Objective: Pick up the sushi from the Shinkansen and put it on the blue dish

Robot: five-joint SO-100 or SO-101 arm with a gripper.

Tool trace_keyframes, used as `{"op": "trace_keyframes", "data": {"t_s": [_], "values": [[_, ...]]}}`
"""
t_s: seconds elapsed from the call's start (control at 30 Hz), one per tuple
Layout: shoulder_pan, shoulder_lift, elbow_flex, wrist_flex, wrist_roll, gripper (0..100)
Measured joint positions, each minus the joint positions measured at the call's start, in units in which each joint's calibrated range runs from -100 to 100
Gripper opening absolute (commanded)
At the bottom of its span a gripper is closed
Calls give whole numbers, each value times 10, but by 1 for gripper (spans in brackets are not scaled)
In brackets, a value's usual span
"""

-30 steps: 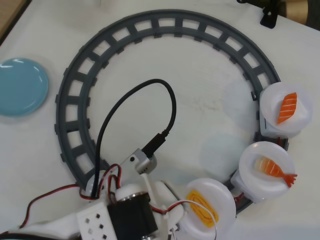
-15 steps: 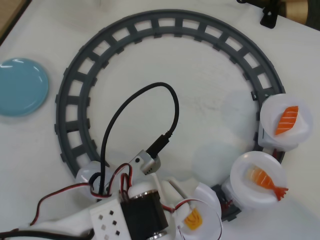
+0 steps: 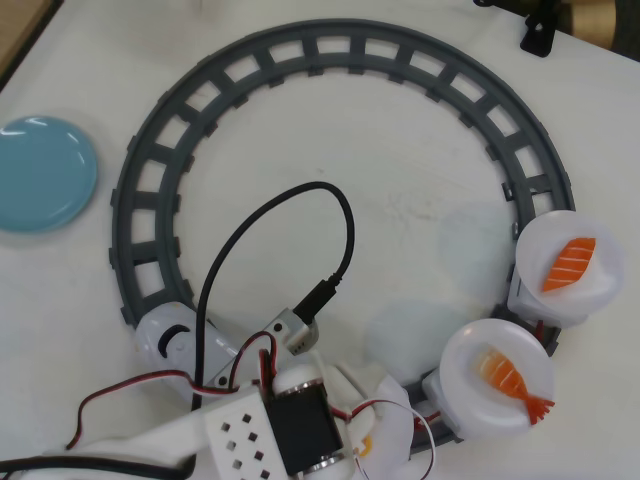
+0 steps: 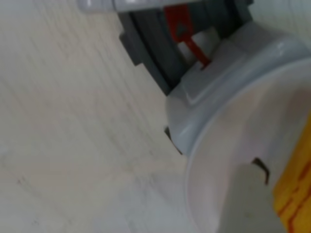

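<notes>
The white Shinkansen nose (image 3: pixel 168 340) sits on the grey track at the lower left, and my arm covers the car behind it. My gripper (image 3: pixel 368 438) is down over the first white plate (image 3: pixel 392 428). A sliver of the yellow egg sushi (image 3: pixel 365 446) shows under it. In the wrist view the plate (image 4: pixel 228 141) fills the right side. The yellow sushi (image 4: pixel 297 194) lies at the right edge, with one pale finger (image 4: pixel 252 204) resting beside it. The other finger is hidden. The blue dish (image 3: pixel 44 172) lies empty at the far left.
Two more train plates follow on the track, one with shrimp sushi (image 3: pixel 512 376) and one with salmon sushi (image 3: pixel 570 264). The grey ring track (image 3: pixel 330 45) circles the table. A black cable (image 3: pixel 300 200) loops inside it.
</notes>
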Motion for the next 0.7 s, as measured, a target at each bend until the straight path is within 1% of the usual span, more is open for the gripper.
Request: {"op": "trace_keyframes", "data": {"t_s": [0.1,0.17,0.27,0.37,0.63,0.7], "values": [[-2,0,15,-8,-5,34],[-2,0,20,-8,-7,29],[-2,0,22,-8,-7,17],[-2,0,26,-8,-7,10],[-35,-6,68,-8,-7,3],[-45,-8,70,-8,-7,3]]}}
